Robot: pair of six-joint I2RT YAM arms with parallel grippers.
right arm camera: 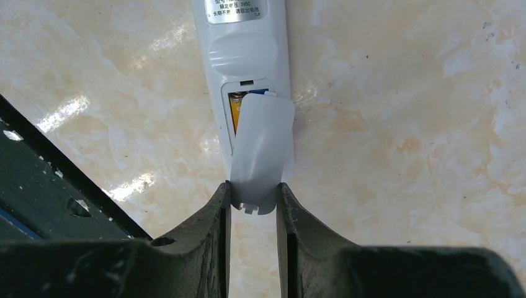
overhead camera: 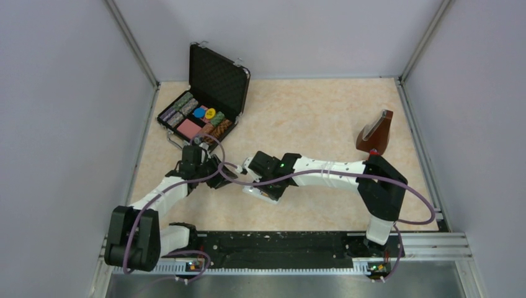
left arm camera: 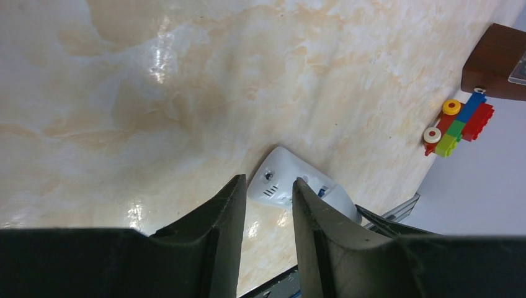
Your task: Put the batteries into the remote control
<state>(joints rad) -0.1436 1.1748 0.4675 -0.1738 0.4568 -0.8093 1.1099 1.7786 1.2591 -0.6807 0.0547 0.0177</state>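
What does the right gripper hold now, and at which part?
The right gripper pinches the small white cover by its near end, above the remote control.

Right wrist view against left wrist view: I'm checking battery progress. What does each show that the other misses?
Right wrist only: an orange-brown cylindrical battery in the open slot, and a flat white plastic cover pinched by the right gripper. Left wrist only: a multicoloured toy block train and a brown wedge-shaped object. Both: the slim white-grey remote control on the beige marbled table.
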